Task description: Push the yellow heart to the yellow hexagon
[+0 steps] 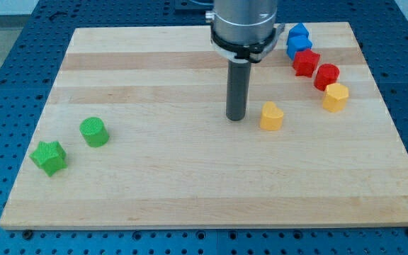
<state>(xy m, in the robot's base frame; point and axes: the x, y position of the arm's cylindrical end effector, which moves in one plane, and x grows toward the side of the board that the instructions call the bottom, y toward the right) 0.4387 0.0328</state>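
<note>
Mid-push: my tip point(235, 117), a bare rod with no claw, sits just left of the small yellow heart block point(271, 116), which needs further rightward pushing toward the yellow hexagon block point(335, 97).

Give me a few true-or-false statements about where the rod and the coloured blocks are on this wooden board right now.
1. My tip is at the view's left of the yellow heart. True.
2. The yellow heart touches the yellow hexagon. False: bare board lies between them.
3. The green cylinder and green star sit at the view's lower left. True.
4. The blue blocks sit beside the green ones. False: the blue blocks are at the view's upper right, near the red star.
5. A red cylinder is next to the yellow hexagon. True.
</note>
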